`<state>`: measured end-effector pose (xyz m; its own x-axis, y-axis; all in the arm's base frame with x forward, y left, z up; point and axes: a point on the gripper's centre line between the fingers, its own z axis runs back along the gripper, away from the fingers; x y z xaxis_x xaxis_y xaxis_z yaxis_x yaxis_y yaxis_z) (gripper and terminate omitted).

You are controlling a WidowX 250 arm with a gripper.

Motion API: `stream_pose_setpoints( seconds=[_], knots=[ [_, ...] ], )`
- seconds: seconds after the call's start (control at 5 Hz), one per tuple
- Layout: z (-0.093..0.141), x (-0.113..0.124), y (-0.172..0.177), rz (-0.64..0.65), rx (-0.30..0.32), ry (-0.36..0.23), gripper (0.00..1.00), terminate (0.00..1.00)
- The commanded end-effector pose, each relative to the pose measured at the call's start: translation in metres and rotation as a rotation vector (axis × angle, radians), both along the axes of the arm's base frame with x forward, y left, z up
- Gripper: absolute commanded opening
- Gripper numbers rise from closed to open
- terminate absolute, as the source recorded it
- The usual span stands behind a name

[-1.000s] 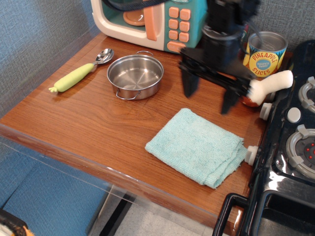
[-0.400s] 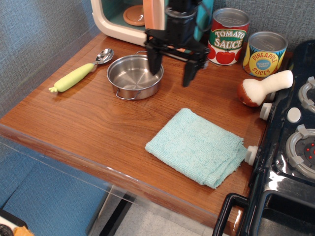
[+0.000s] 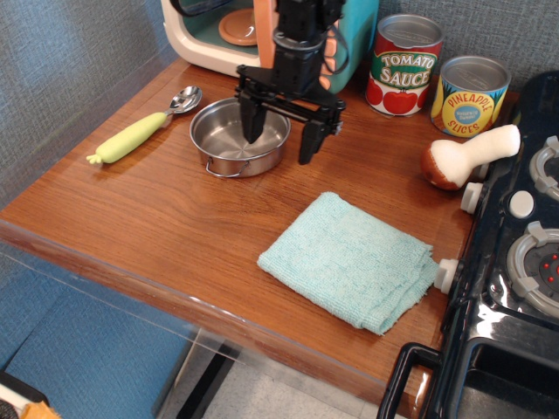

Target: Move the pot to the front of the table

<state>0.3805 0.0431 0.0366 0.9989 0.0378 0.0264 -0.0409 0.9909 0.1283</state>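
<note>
The pot (image 3: 229,138) is a small shallow shiny steel pot with thin wire loop handles. It stands at the back left of the reddish-brown wooden table (image 3: 166,218). My gripper (image 3: 281,138) is open and hangs over the pot's right rim. Its left finger (image 3: 251,122) is over the pot's inside. Its right finger (image 3: 311,141) is outside the rim, over the table. The gripper holds nothing.
A green-handled spoon (image 3: 144,129) lies left of the pot. A toy microwave (image 3: 218,30) stands behind it. A tomato sauce can (image 3: 403,65) and pineapple can (image 3: 472,96) stand at the back right. A teal cloth (image 3: 349,260), a toy mushroom (image 3: 467,155) and a black stove (image 3: 515,262) are to the right.
My gripper has moved left from near the mushroom and cans, then a little lower, to straddle the pot's right rim. The pot has not moved.
</note>
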Motion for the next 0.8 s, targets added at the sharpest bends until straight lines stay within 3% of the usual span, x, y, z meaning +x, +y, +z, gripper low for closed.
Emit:
stream_pose_setpoints(
  seconds=[0.0, 0.2, 0.4, 0.6],
  knots=[
    [-0.004, 0.005, 0.006, 0.017, 0.003, -0.025, 1.0, 0.0],
    [-0.004, 0.003, 0.004, 0.011, 0.005, -0.038, 0.0, 0.0],
    [-0.002, 0.003, 0.003, 0.008, 0.01, -0.041, 0.0, 0.0],
    [0.015, 0.004, -0.001, 0.0, -0.023, -0.074, 0.0, 0.0]
  ],
)
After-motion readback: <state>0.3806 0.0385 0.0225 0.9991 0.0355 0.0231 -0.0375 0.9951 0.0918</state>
